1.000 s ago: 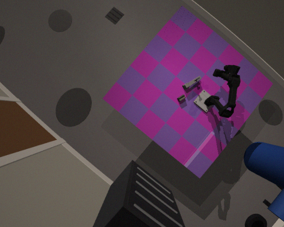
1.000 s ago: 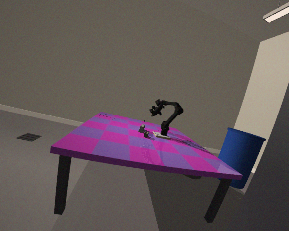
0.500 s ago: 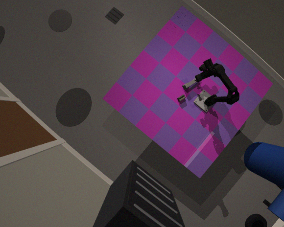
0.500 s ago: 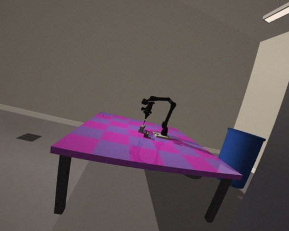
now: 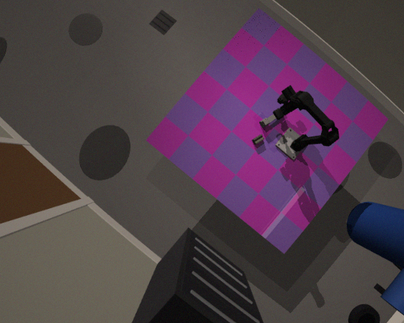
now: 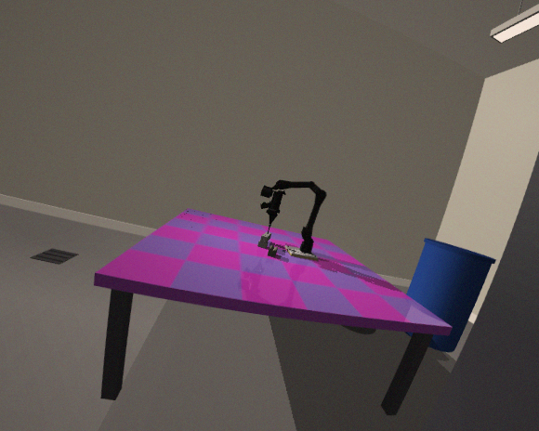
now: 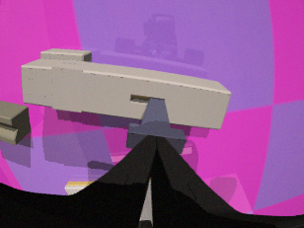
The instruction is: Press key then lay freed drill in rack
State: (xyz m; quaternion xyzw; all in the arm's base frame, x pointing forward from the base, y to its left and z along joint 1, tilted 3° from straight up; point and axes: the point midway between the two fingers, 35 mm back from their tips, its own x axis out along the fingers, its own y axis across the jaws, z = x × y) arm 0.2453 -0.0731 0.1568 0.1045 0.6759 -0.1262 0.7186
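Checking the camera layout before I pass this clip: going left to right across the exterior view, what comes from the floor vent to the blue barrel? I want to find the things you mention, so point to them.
floor vent (image 5: 163, 22) (image 6: 54, 256), dark table leg (image 6: 116, 344), black robot arm (image 5: 317, 112) (image 6: 315, 214) (image 7: 49, 208), blue barrel (image 5: 384, 231) (image 6: 449, 288)

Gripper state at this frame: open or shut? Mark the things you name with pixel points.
Shut, with nothing held. In the wrist view the fingertips of the gripper (image 5: 275, 113) (image 6: 269, 230) (image 7: 156, 139) meet in a point over the pale block (image 5: 269, 120) (image 6: 264, 240) (image 7: 118, 93).
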